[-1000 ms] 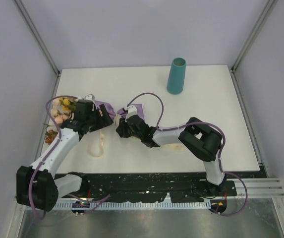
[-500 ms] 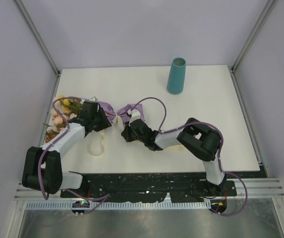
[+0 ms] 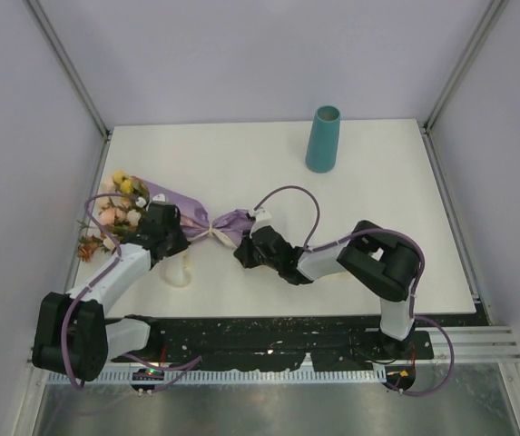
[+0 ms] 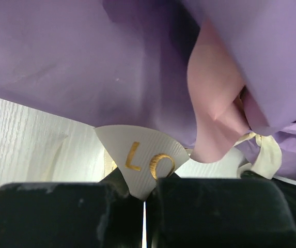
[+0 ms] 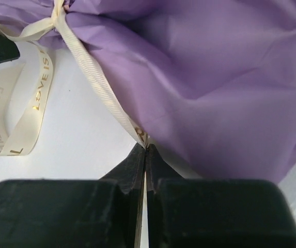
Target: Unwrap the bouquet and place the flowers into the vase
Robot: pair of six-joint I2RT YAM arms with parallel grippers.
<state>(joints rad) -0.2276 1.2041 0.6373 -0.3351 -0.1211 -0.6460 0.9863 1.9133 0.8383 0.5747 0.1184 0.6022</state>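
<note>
Now, bouquet: crinkled purple paper, pink-lined, lying on its side at the left of the white table.
Flowers: yellow, peach and rust blooms at its left end.
Ribbon: ribbed cream band with gold lettering.
Left gripper: pads closed, pinching a ribbon tail.
Right gripper: pads closed on a ribbon strand.
Vase: matte teal taper, upright, far side, well apart.

The bouquet lies on the table at left, the vase standing well apart behind, to its right.
</note>
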